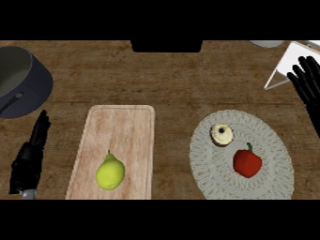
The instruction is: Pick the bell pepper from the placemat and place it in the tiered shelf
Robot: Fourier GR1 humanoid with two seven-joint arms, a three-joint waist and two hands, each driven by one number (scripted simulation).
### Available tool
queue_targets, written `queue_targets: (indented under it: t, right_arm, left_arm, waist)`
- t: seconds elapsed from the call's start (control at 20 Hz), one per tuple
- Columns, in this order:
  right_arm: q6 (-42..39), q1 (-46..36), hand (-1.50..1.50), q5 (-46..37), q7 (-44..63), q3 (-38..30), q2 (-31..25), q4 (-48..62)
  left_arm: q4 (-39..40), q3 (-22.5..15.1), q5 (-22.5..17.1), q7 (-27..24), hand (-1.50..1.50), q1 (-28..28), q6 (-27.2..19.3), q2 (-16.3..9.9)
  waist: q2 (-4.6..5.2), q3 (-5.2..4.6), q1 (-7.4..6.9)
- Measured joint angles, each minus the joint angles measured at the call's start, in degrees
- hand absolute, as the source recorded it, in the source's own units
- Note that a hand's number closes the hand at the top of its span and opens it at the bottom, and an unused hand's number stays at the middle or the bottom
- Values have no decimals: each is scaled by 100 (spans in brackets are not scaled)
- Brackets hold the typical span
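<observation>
A red bell pepper (pixel 247 162) with a green stem lies on the round grey woven placemat (pixel 273 183) at the lower right. The white tiered shelf (pixel 290 63) shows only partly at the upper right corner. My right hand (pixel 316 91) is raised at the right edge, fingers straight and spread, up and to the right of the pepper and apart from it. My left hand (pixel 31 154) is at the lower left, fingers straight, holding nothing.
A small round pastry (pixel 222 134) sits on the placemat just above the pepper. A wooden cutting board (pixel 117 140) in the middle carries a yellow-green pear (pixel 110 172). A dark pot (pixel 10 84) with a long handle stands at the far left.
</observation>
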State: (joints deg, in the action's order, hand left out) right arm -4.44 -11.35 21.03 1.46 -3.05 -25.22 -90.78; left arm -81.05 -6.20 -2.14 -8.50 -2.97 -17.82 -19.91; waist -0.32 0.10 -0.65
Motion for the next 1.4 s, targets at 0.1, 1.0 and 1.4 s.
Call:
queue_targets:
  t: [0.1,1.0,1.4]
  right_arm:
    - [338,102,-150,-128,129,-121,37,-78]
    - [5571,2520,-150,-2195,-811,-1303,1904,-492]
    - [5598,4079,-150,-3333,4,222,2043,-1869]
  left_arm:
    - [-107,-68,26,145,0,98,53,12]
    - [-218,-532,-197,584,0,835,593,363]
    - [-212,-683,-114,855,0,1207,734,510]
  waist:
    - [4,-5,50]
    - [13,-20,517]
    - [44,-28,161]
